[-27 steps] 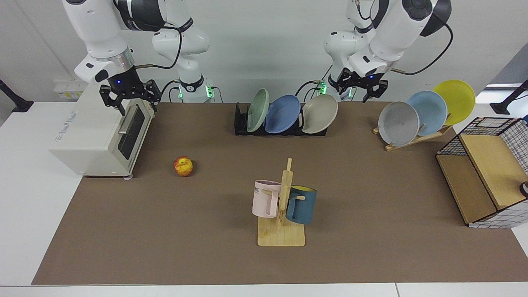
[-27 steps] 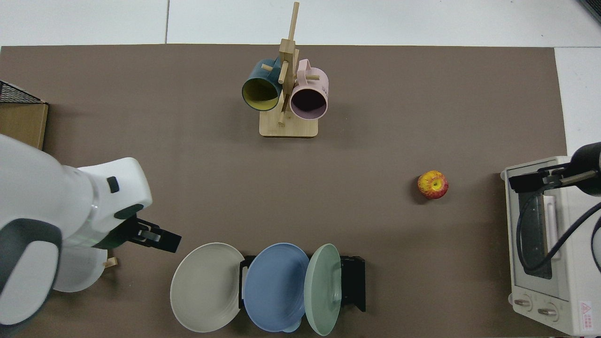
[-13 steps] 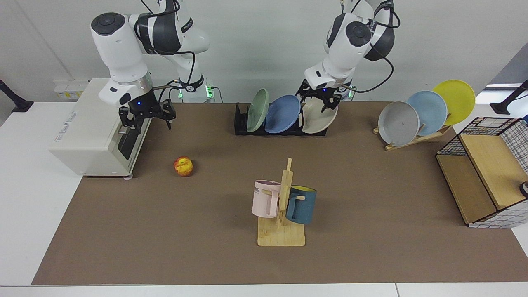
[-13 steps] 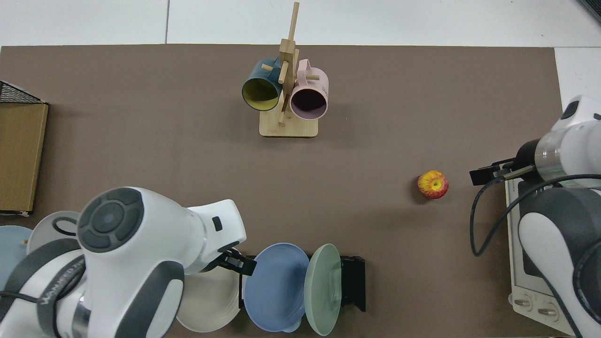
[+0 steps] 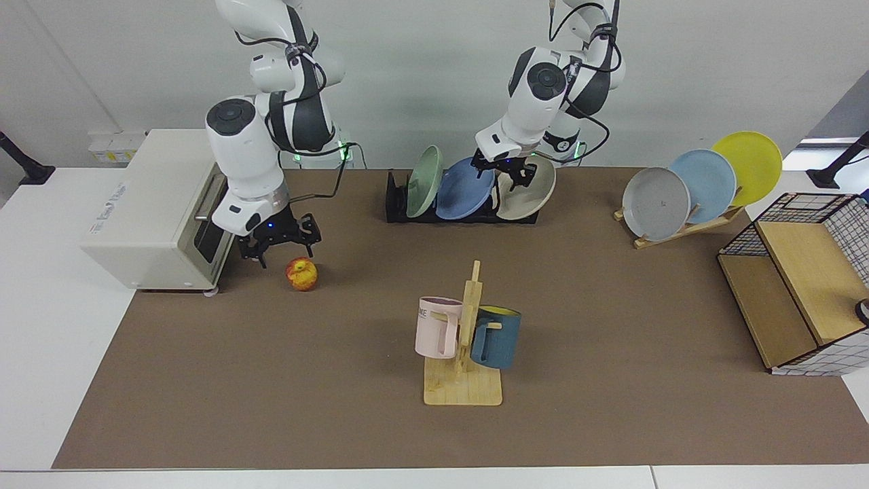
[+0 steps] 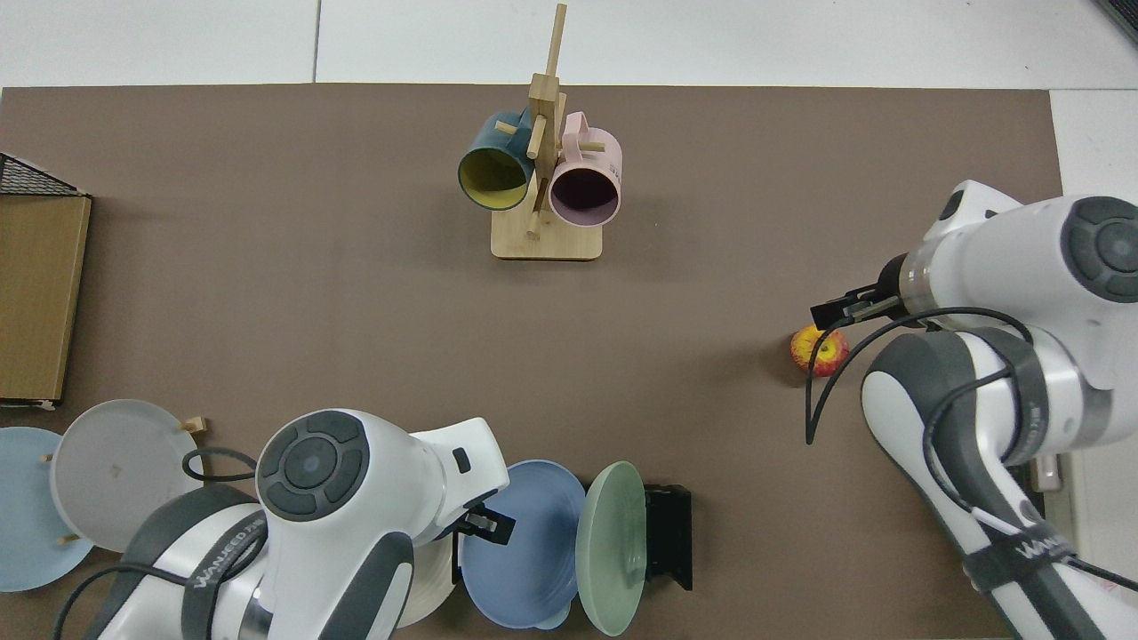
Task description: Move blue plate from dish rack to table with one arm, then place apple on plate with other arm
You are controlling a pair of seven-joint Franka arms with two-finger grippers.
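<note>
Left gripper [image 5: 506, 175] sits open at the blue plate [image 5: 464, 189] rim, plate upright in the dish rack [image 5: 397, 204] slot so the edge is graspable, while right gripper [image 5: 281, 248] hangs open just beside the apple [image 5: 302, 274] on the table [image 5: 271, 380], pre-staged for the second step.

Both arms have moved since the earlier views. The right gripper [image 5: 280, 246] has left the toaster oven [image 5: 159, 207] and come down just beside the apple [image 5: 302, 274], fingers apart. The left gripper [image 5: 504, 171] has travelled from near the wooden plate stand [image 5: 686, 227] to the blue plate's [image 5: 461, 190] upper rim, fingers apart.
</note>
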